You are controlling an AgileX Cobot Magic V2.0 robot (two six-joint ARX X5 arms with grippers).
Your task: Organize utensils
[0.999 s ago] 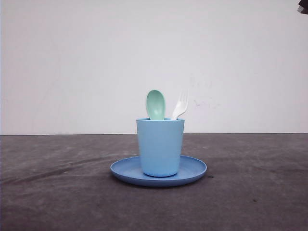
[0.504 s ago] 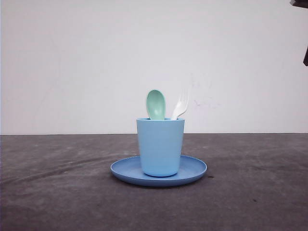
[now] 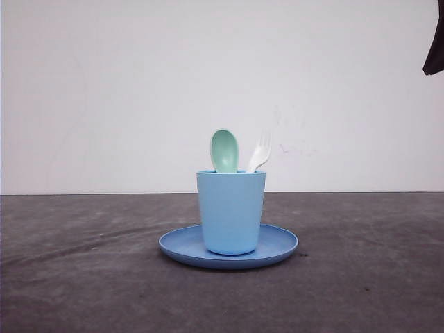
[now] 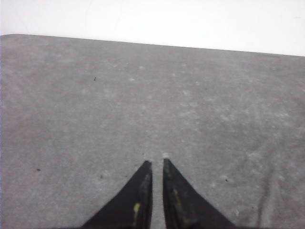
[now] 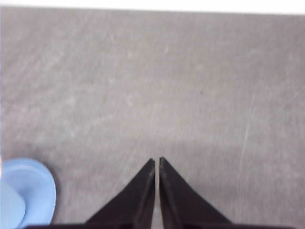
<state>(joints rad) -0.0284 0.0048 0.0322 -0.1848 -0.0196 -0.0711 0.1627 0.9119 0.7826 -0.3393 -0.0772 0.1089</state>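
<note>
Mint-green spoon (image 3: 224,151) and white fork (image 3: 259,152) stand upright in the light blue cup (image 3: 231,211), on the blue plate (image 3: 277,244), mid-table (image 3: 83,277). Left hand (image 4: 157,164) fingers together, holding nothing, over bare table. Right hand (image 5: 157,161) likewise together, plate nearby.

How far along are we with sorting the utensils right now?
The sorting looks done: the green spoon and white fork both stand in the blue cup, which sits on the blue plate. Nothing is in hand: the left gripper and right gripper are shut and empty over bare table. Nothing more probably remains.
</note>
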